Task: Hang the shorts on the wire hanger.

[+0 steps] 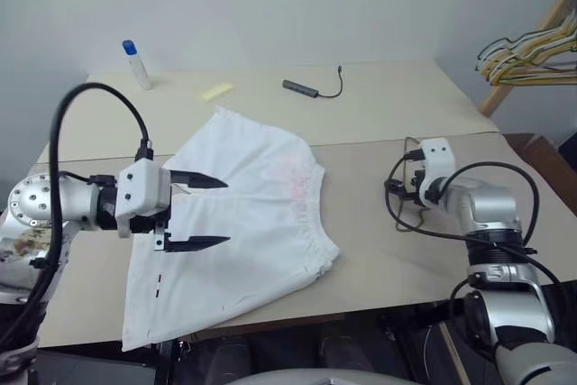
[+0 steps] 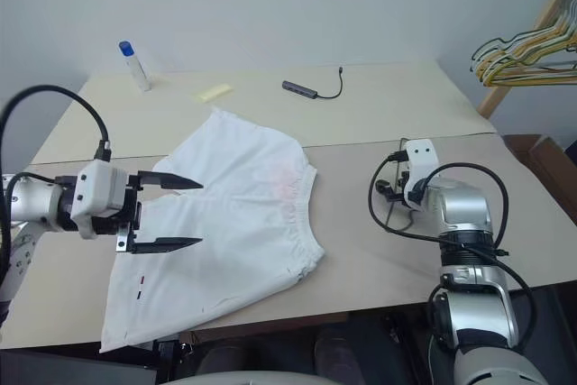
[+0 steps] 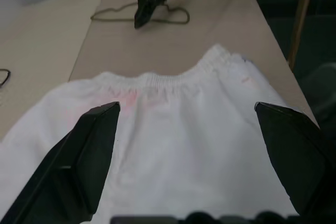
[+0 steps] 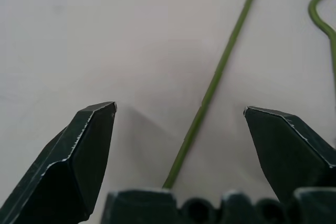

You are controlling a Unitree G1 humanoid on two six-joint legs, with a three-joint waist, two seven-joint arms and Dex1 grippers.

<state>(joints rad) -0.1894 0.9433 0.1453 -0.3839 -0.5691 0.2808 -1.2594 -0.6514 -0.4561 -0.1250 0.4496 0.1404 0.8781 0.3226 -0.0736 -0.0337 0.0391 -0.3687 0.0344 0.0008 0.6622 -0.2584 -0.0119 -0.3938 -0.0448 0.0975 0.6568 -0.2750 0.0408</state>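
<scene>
My right gripper is wide open and pointing down at the table, with a green run of the hanger passing between its two fingers but not yet pinched. My left gripper is open too, hovering over the left part of the shorts, holding nothing. The shorts lie flat at mid-table; the hanger lies on the table to their right, apart from them. I judge the hanger pickup comes first. The wire is thin and flat on the board, so I should lower until my fingertips nearly touch the surface, keep the wire centred, then close squarely so it doesn't slip out or twist.
</scene>
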